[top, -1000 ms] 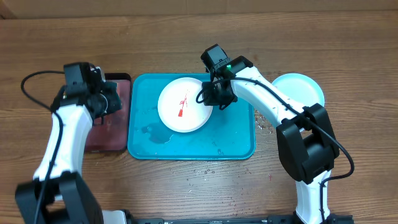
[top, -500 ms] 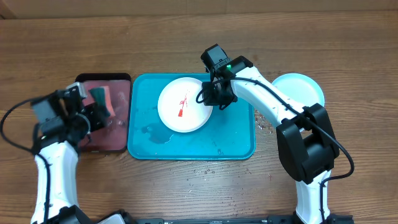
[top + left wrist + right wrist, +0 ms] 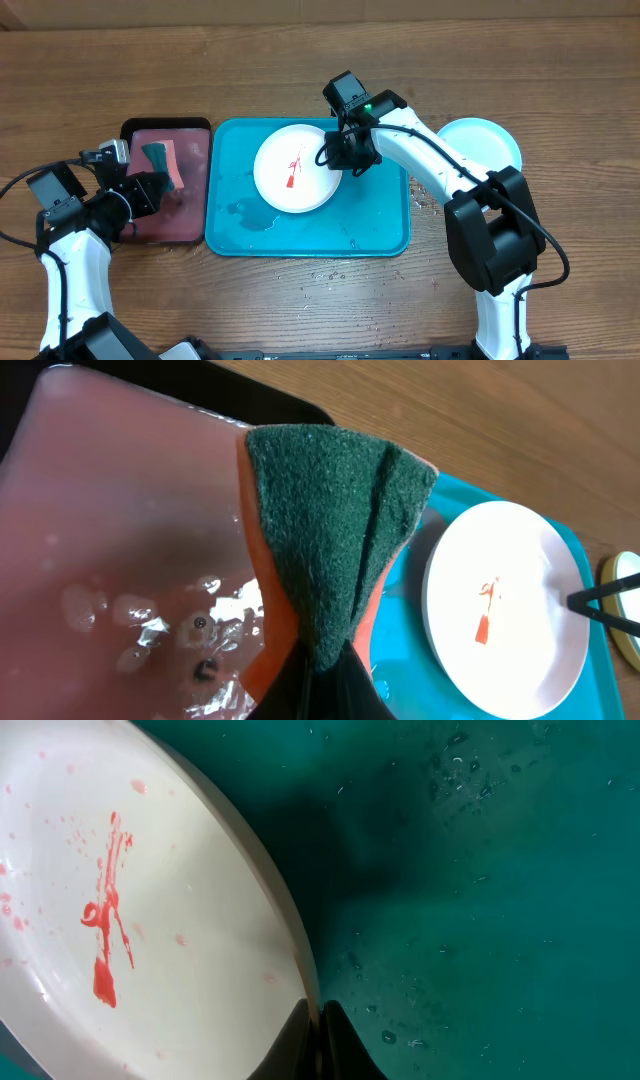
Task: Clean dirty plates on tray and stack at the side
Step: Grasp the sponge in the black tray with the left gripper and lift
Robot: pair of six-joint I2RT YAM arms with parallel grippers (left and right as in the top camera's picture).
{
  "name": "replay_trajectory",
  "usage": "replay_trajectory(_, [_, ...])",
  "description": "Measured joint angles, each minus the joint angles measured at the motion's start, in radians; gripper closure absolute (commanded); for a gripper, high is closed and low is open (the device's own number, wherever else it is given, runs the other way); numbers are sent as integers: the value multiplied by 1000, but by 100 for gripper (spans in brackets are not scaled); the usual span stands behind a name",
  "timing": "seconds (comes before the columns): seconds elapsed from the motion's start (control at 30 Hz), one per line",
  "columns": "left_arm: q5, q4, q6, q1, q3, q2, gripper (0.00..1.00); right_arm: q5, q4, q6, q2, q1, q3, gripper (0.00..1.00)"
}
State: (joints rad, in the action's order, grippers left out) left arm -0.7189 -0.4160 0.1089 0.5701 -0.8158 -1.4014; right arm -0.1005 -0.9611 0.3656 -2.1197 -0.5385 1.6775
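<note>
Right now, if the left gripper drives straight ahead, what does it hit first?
Probably the black tray's far rim, sponge leading; the teal tray sits right of that line. Height unclear.

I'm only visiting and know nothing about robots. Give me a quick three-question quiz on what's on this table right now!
1. True or false: the white plate is clean.
2. What does the left pincer hold? A) a sponge B) a plate C) nothing
3. Fill in: the right pincer grips the white plate by its ____.
Key: 1. False, a red smear marks its middle. 2. A. 3. Rim.
</note>
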Motion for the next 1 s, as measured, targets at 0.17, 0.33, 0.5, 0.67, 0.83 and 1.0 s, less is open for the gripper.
replay_trajectory(0.17, [-7,2,0,0,0,0,96,0,0,0,0,0,0,96])
replay_trajectory(0.33, [-8,2,0,0,0,0,96,0,0,0,0,0,0,96])
replay_trajectory(0.5, [-8,2,0,0,0,0,96,0,0,0,0,0,0,96])
replay_trajectory(0.67, [-8,2,0,0,0,0,96,-2,0,0,0,0,0,96])
replay_trajectory(0.83, [-6,3,-2,-3,0,0,96,-43,0,0,0,0,0,96])
replay_trajectory(1.0, [69,15,-48,-92,0,0,96,-98,1,0,0,-1,0,96])
